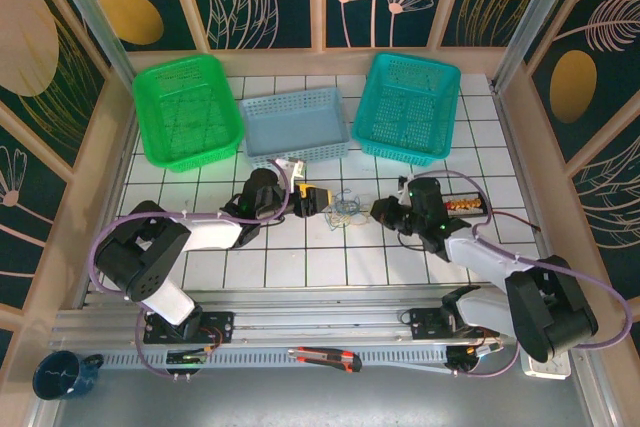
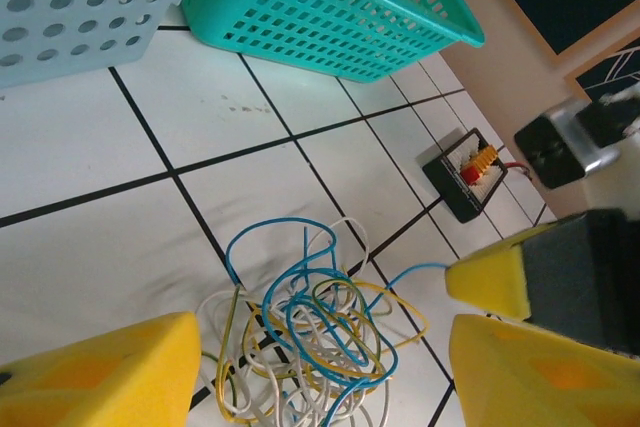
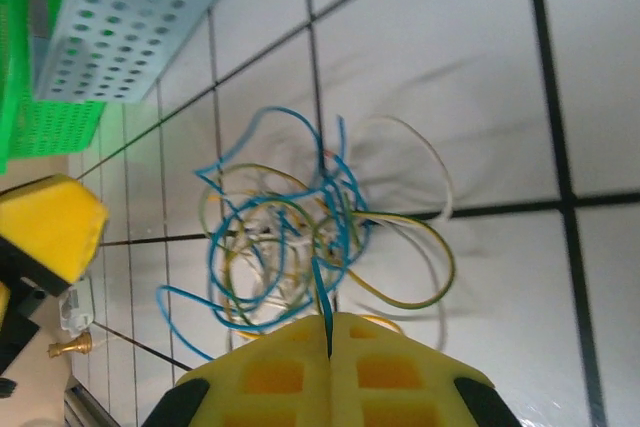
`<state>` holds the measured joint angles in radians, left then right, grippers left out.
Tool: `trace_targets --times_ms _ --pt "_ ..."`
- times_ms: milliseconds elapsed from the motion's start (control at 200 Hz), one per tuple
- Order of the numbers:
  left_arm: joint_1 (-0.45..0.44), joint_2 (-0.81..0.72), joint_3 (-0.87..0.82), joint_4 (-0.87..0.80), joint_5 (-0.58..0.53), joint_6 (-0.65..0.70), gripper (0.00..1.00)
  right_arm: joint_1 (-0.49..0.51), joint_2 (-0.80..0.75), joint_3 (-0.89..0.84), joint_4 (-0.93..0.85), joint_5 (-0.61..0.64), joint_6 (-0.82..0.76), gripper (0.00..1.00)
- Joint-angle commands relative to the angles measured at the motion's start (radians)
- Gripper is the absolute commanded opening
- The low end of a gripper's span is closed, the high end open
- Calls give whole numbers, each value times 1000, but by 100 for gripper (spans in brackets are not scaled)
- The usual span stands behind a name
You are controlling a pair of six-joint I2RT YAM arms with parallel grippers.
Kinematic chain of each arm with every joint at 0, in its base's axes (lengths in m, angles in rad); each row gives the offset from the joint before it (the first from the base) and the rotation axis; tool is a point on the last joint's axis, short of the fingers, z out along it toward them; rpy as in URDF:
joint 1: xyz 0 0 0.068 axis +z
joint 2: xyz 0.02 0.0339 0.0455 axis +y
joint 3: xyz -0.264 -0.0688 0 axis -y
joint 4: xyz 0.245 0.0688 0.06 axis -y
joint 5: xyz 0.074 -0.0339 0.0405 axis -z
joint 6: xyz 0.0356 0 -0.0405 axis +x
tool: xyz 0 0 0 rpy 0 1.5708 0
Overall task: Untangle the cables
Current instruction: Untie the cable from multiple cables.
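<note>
While the right tool (image 3: 329,347) is pressing its two yellow pads (image 3: 265,375) flat together, a blue strand (image 3: 320,299) is running straight into the seam between them, so this tool is clamping on the cables (image 1: 347,209) at one edge of the knot. They are lying in a small loose heap of blue, white and yellowish-green loops on the white tiled bench (image 1: 300,267), near its middle and directly between the two tools. On the other side of the heap the left tool (image 2: 320,387) is standing with its pads well apart, one on each side of the loops and well above the bench; whether either pad is touching a wire I cannot tell. Beyond the knot, three baskets are sitting in a row along the far side: a green basket (image 1: 187,110), a pale blue basket (image 1: 296,125) and a teal basket (image 1: 407,107), with the cables lying just in front of the pale blue one. Off to the right of the knot, a small black box (image 2: 462,175) with red and yellow parts is resting on the tiles, apart from the cables.
</note>
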<state>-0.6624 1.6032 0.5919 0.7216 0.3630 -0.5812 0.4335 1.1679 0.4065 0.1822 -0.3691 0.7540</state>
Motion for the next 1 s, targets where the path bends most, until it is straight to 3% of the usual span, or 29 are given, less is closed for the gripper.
trace_targets --times_ms 0,580,996 --pt "-5 -20 35 -22 7 45 69 -2 -23 71 -63 -22 -83 0" --pt "-46 72 97 -13 19 180 78 155 27 345 -178 -21 -170 0" --pt "-50 31 20 136 -28 128 79 239 56 441 -175 -26 -146 0"
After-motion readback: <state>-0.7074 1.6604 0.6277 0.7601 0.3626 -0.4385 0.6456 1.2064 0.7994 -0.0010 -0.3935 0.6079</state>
